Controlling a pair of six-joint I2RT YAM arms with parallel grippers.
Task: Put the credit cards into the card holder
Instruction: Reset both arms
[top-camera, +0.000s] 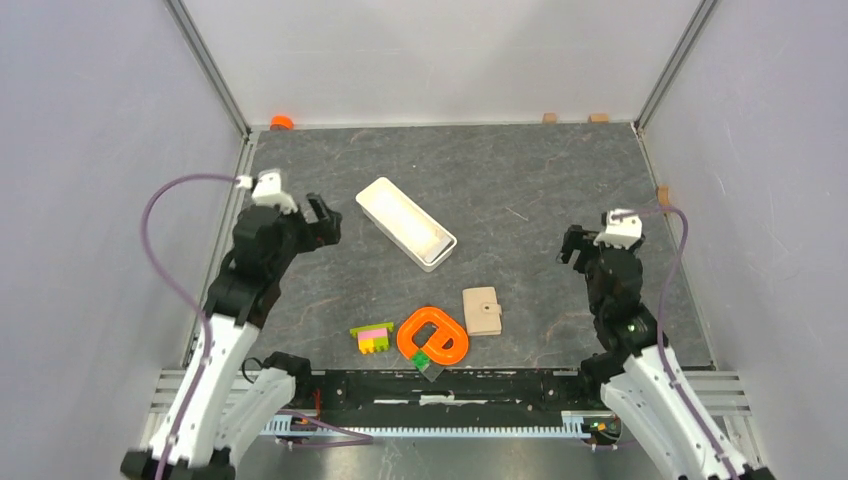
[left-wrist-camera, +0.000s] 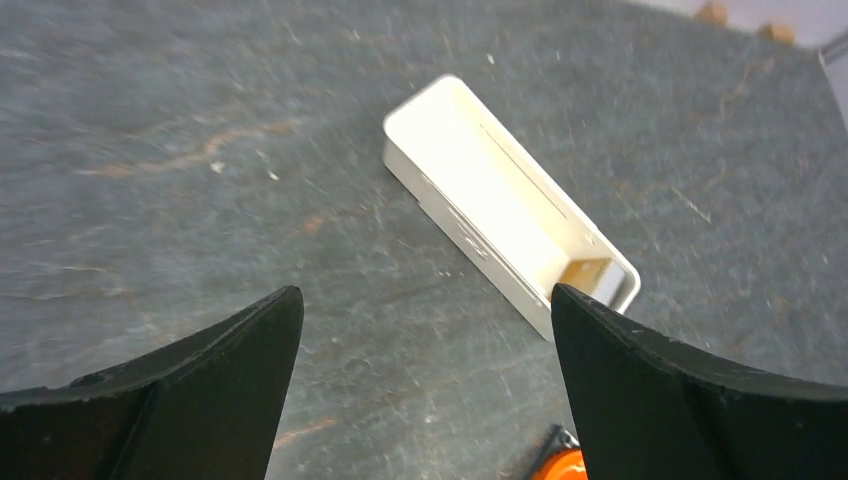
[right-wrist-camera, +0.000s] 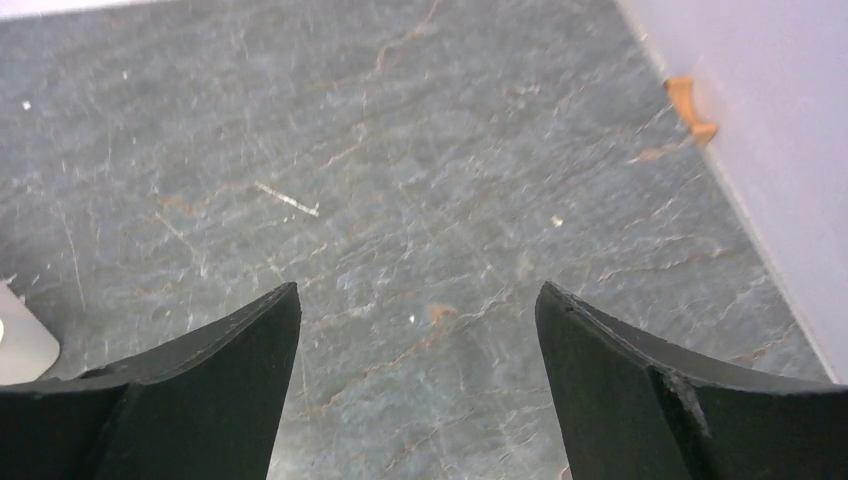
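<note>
Dark slate table (top-camera: 520, 180), grey walls. Card holder (top-camera: 482, 310): closed, flat, long axis near–far, just right of orange ring (top-camera: 433, 335); lies near and left of right gripper (top-camera: 572, 245), the closer arm. Left gripper (top-camera: 322, 222): left of white tray (top-camera: 405, 222). Both jaws wide, empty. Credit cards: not identifiable.

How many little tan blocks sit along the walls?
3: two small tan blocks by the back wall near its right corner, and a third block against the right wall. More might be hidden.
</note>
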